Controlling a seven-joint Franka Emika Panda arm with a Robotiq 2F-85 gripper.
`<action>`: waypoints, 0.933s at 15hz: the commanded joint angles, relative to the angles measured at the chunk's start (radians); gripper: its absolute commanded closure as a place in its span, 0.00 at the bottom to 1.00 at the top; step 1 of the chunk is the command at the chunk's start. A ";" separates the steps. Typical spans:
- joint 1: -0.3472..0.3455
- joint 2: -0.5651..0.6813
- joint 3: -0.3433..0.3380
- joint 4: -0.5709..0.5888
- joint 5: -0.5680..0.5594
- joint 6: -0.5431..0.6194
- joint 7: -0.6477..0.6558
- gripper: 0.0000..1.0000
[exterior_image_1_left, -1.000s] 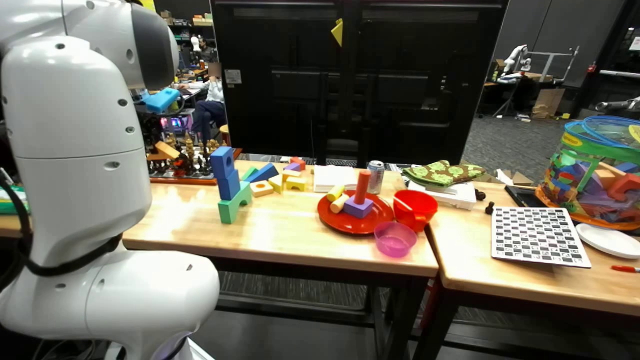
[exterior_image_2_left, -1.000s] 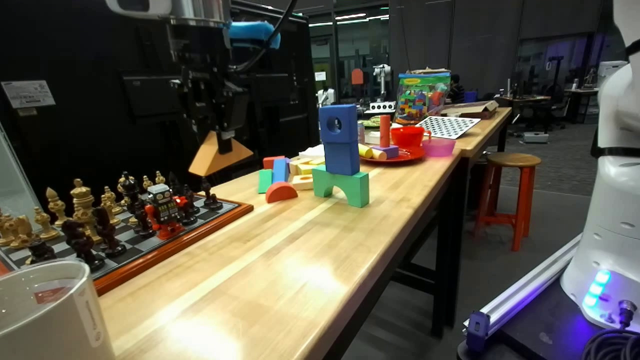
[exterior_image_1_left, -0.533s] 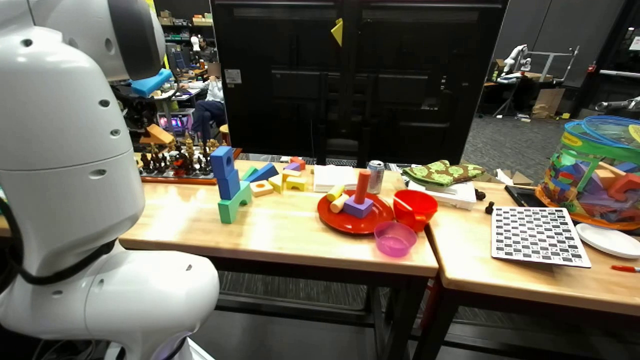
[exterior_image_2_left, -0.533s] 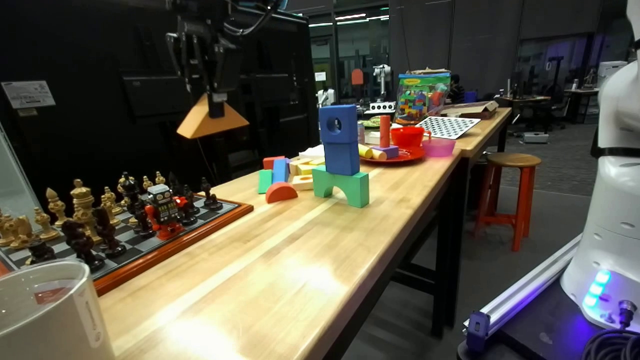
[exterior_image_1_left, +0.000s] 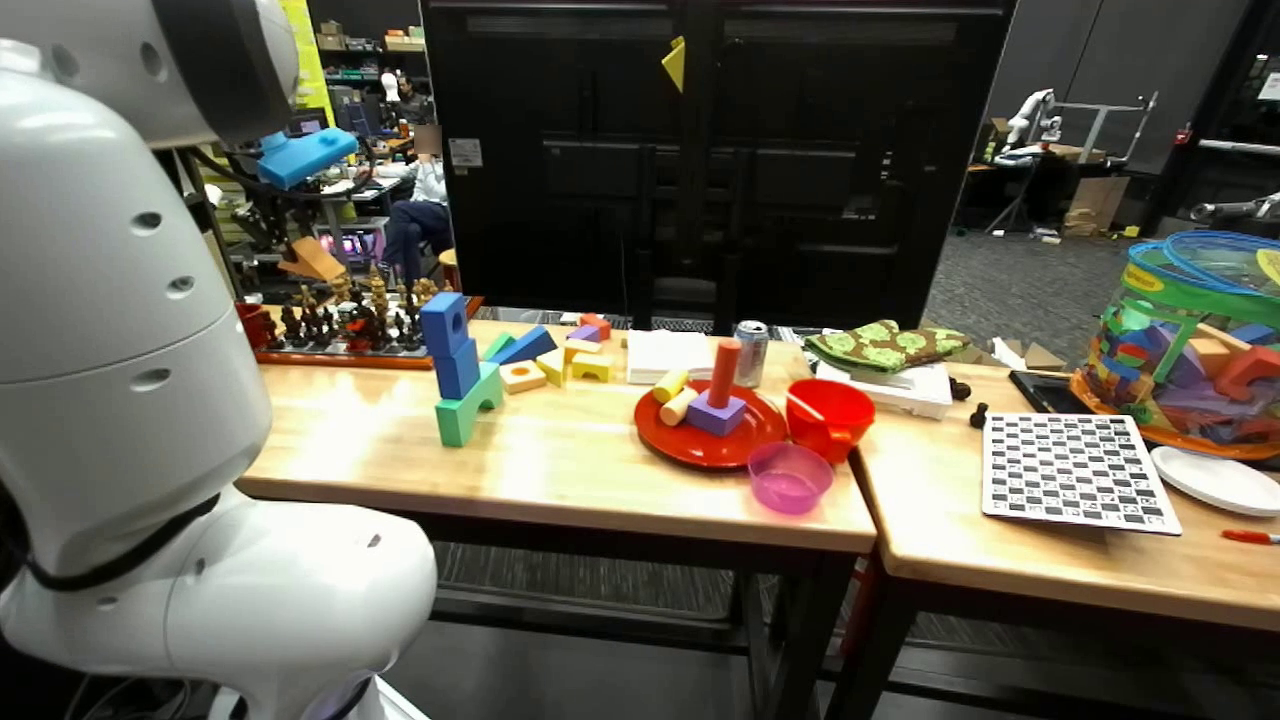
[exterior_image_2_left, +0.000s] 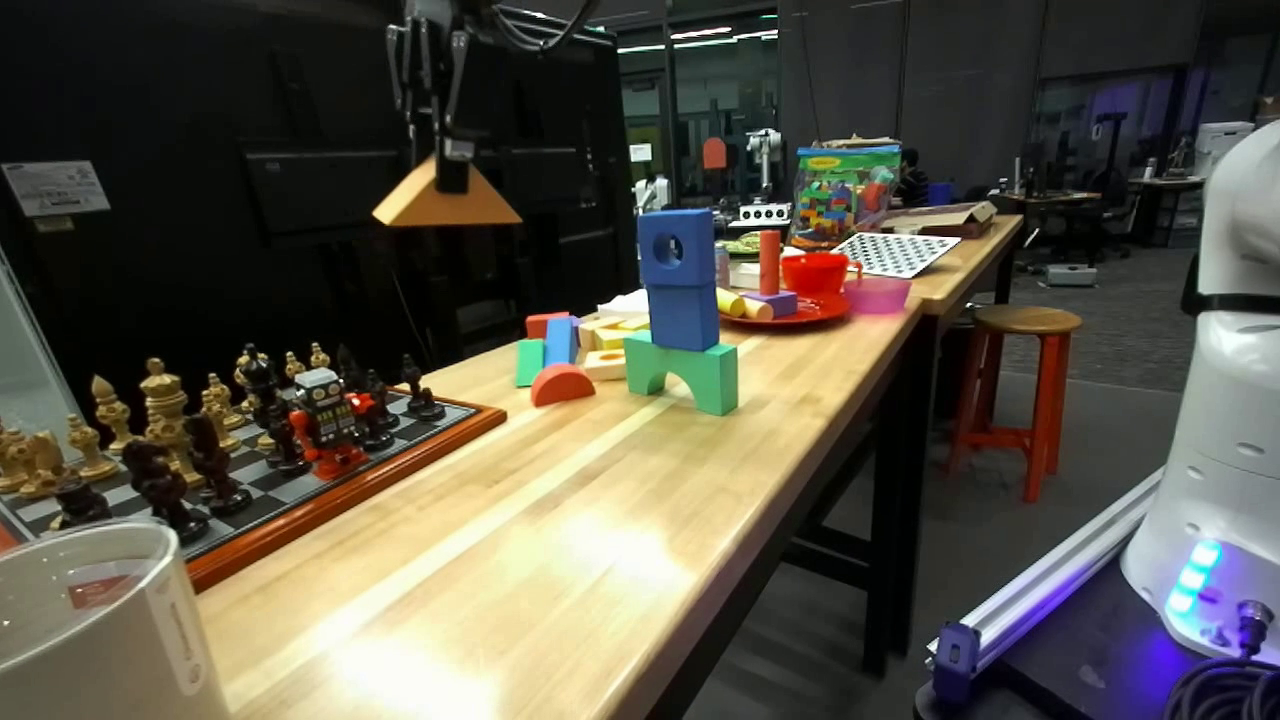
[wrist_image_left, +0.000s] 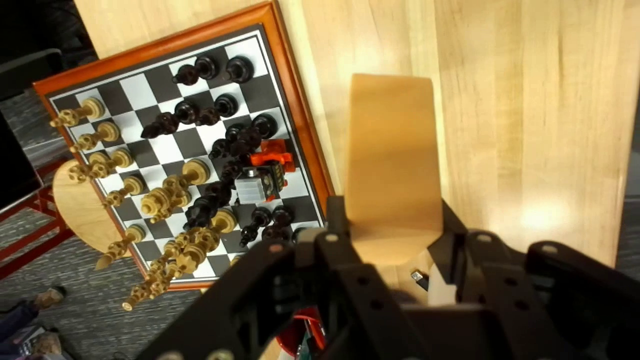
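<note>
Orange triangular block (exterior_image_2_left: 447, 211) is gripped between the 2 fingers (wrist_image_left: 450, 240) of the end effector (wrist_image_left: 394, 220) and hangs in the air above the desk (exterior_image_2_left: 520, 500). In the wrist view, a chessboard (wrist_image_left: 190, 143) with dark and light pieces (wrist_image_left: 187, 111) shows left of the block, a small toy robot (wrist_image_left: 265, 182) standing among them. In both exterior views, 2 blue blocks (exterior_image_2_left: 684, 305) sit stacked on a green arch (exterior_image_2_left: 714, 374), and farther along the desk a red cylinder (exterior_image_1_left: 724, 375) stands on a purple block (exterior_image_1_left: 718, 416) on a red plate (exterior_image_1_left: 680, 447).
</note>
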 joint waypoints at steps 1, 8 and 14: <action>-0.012 -0.127 -0.033 -0.123 0.126 0.045 -0.010 0.84; 0.014 -0.279 -0.098 -0.269 0.293 0.043 -0.005 0.84; 0.046 -0.355 -0.149 -0.354 0.404 0.033 -0.002 0.84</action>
